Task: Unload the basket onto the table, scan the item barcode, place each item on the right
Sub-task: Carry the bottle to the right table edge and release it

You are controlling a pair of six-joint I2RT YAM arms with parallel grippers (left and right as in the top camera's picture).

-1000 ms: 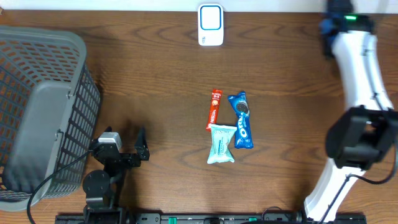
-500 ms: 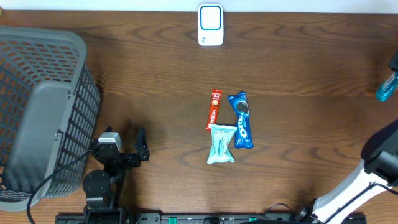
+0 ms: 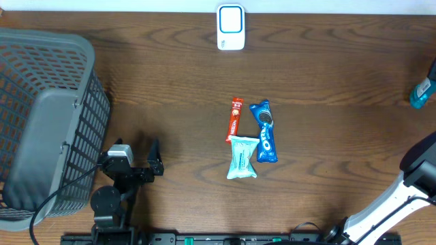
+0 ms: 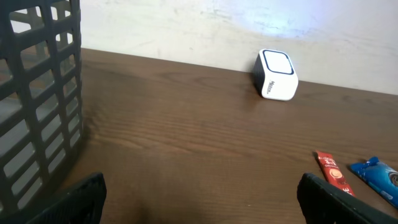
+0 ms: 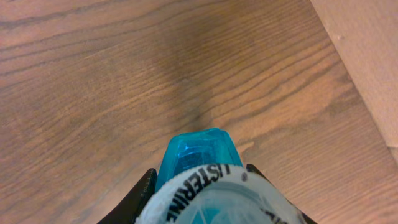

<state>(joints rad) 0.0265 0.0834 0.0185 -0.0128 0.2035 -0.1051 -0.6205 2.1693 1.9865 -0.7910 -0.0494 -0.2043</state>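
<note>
Far out to the right of the scanner (image 3: 231,27), the right gripper (image 5: 200,186) is closed partway around a Listerine bottle (image 5: 198,149), its dark fingers (image 5: 147,186) pressing the round body from both sides. The blue cap points away from the wrist and down toward the wood. The barcode is not visible in any view, so which way it faces cannot be told.

The main risk, judged from here, is that the bottle reaches the scanner with its code turned away from the window. A round body held by only two fingers could also twist or slide during a fast swing. The bottle hangs close to the edge of the table (image 3: 327,136) on the side away from the scanner, so a slip there could drop it off the table. A low path could clip the red stick packet (image 3: 234,120), the Oreo pack (image 3: 264,131) or the pale teal pack (image 3: 242,157), which lie together on the robot's side of the scanner.

The right arm stretches wide, and only its white lower link, a black joint and a bit of the dark gripper show in the overhead view. The left gripper (image 4: 199,186) is held raised, well apart from the scanner beside the grey basket (image 3: 41,129). Its jaws stand wide and empty, aimed toward the scanner.
</note>
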